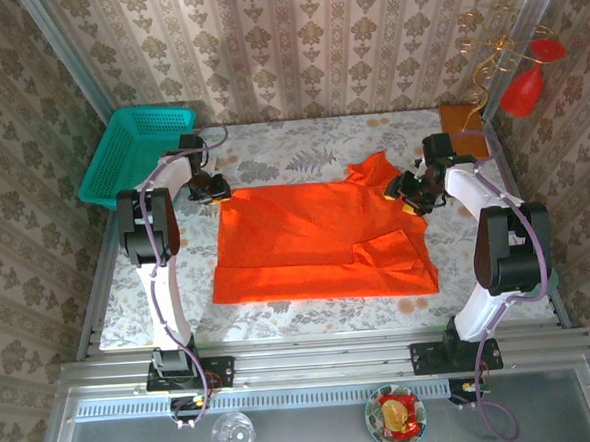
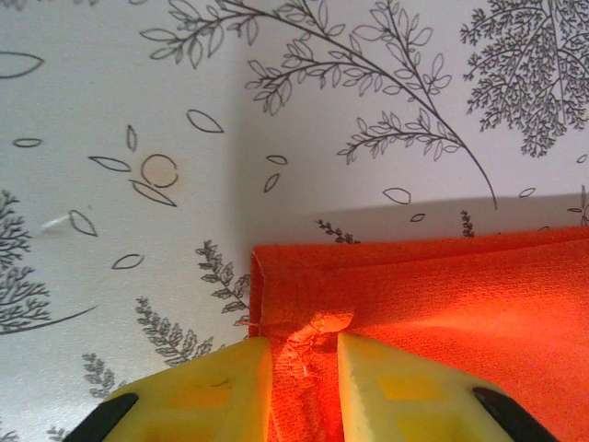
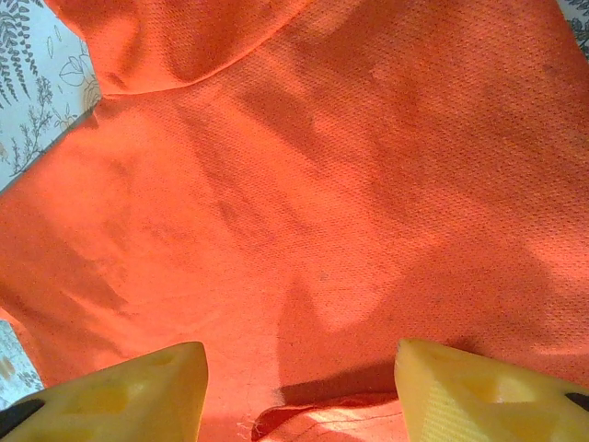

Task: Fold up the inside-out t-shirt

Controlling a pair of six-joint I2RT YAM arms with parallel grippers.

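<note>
Noting teal basket sitting by the far left corner of the table. Seeing left gripper resting at the far left corner of the inside-out t-shirt. In the left wrist view, watching its yellow fingers standing narrow, pinching a bunched bit of that corner. Finding the shirt lying spread flat mid-table, with a flap folded over near its right side. Seeing right gripper hanging over the shirt's far right edge. Its fingers standing wide apart above the cloth, not closed on it. Spotting brown block and red vase far right.
</note>
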